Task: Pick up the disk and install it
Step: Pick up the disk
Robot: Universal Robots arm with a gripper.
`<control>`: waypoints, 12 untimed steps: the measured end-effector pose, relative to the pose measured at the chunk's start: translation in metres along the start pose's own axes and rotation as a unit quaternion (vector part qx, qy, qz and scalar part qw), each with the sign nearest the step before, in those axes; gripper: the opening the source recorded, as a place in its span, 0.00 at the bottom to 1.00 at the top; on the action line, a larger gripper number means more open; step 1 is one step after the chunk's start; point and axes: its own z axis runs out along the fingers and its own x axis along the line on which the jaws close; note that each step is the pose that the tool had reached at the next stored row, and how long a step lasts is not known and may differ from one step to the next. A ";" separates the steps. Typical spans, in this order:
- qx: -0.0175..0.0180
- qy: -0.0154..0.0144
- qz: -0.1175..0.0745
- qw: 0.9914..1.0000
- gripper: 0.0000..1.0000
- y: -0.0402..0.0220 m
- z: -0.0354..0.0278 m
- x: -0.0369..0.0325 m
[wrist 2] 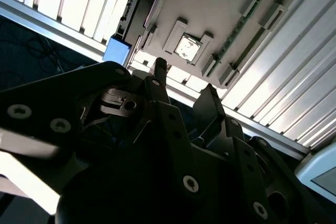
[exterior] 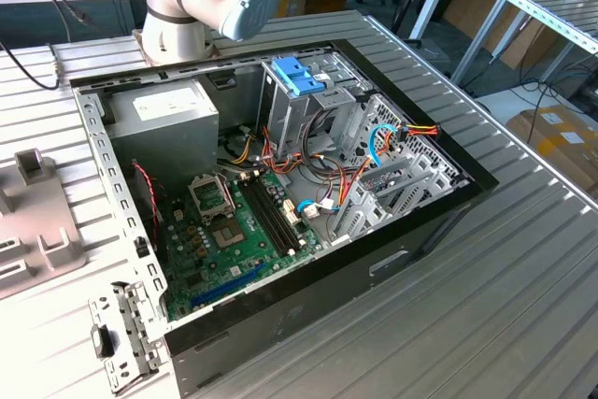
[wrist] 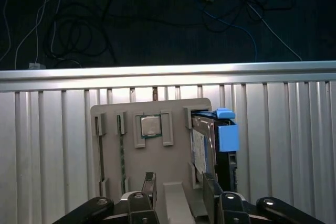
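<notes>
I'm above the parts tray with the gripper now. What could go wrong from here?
1. The open gripper is not centred on the dark, blue-railed disk standing in the beige plastic tray; one finger lines up with its edge and could strike it.
2. Loose red and yellow wires beside the computer case's metal drive cage could snag the disk on installing.

**Tight at the holder, crowded in the case**

In the first wrist view the disk (wrist: pixel 227 139) stands on edge in a slot at the holder's (wrist: pixel 178 109) edge. Ribbed table (wrist: pixel 283 145) lies open on its outer side; a slot wall and the chip (wrist: pixel 150 126) pocket hem the inner side. The gripper (wrist: pixel 179 188) is spread, with nothing between its fingers. In the exterior view, cables (exterior: pixel 322 151) crowd the case (exterior: pixel 439 221) beside the cage (exterior: pixel 294 105).
</notes>
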 end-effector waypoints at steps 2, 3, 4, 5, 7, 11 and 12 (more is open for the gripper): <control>0.000 0.000 0.000 1.000 0.48 0.0000 0.0004 -0.0005; 0.000 0.000 0.000 1.000 0.48 0.0000 0.0005 -0.0007; 0.000 0.000 0.000 1.000 0.48 0.0000 0.0007 -0.0010; 0.000 0.000 0.000 1.000 0.48 0.0000 0.0009 -0.0014; 0.000 0.000 0.000 1.000 0.48 0.0000 0.0012 -0.0018; 0.000 0.000 0.000 1.000 0.48 0.0000 0.0018 -0.0027; 0.000 0.000 0.000 1.000 0.48 0.0000 0.0019 -0.0029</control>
